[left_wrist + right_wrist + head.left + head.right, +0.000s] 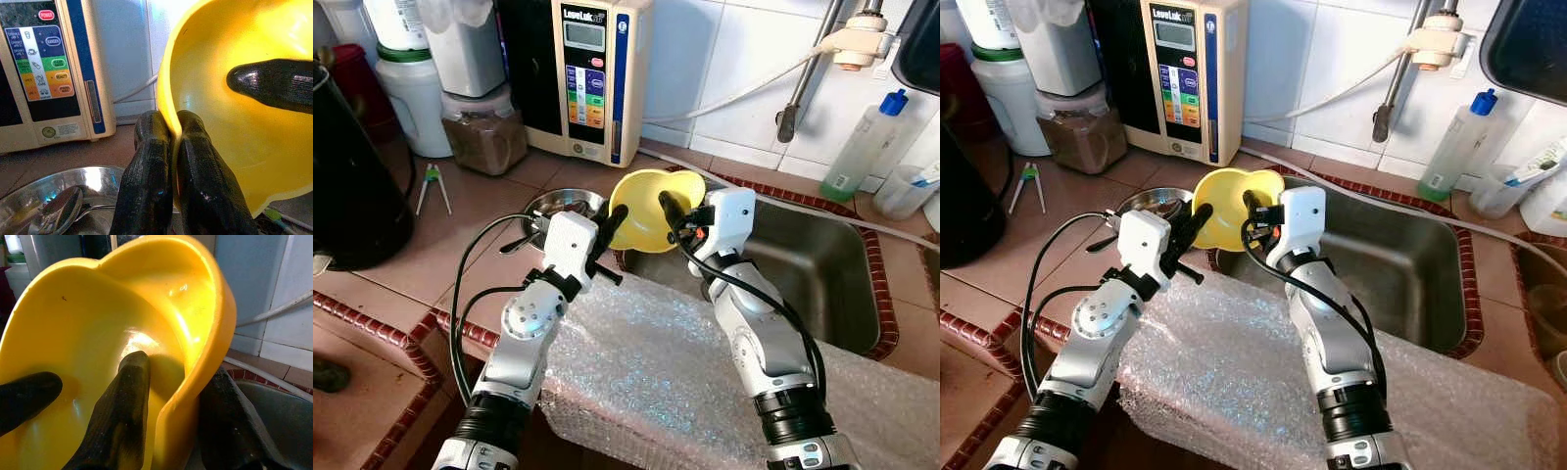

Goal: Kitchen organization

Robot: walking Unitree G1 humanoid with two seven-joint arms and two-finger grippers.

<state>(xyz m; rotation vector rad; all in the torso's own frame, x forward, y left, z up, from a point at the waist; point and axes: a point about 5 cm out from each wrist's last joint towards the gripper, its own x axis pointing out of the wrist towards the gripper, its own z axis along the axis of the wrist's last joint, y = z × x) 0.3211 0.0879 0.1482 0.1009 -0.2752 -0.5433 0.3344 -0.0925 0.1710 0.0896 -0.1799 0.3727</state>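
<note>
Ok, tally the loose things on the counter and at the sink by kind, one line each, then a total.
Yellow bowl, pinched at its rim by both the left end effector and the right end effector: 1
Steel bowl with a spoon in it: 1 bowl, 1 spoon
Jar of brown powder: 1
Clear bottle with blue cap: 1
Total of these: 5, with more things on the counter besides

A home kitchen: a steel sink (822, 264) sits in a terracotta-tiled counter (470, 245) under white wall tiles. Left of the sink stand a water ionizer (587, 73) and jars, and behind the sink what looks like a detergent bottle (867, 147).
</note>
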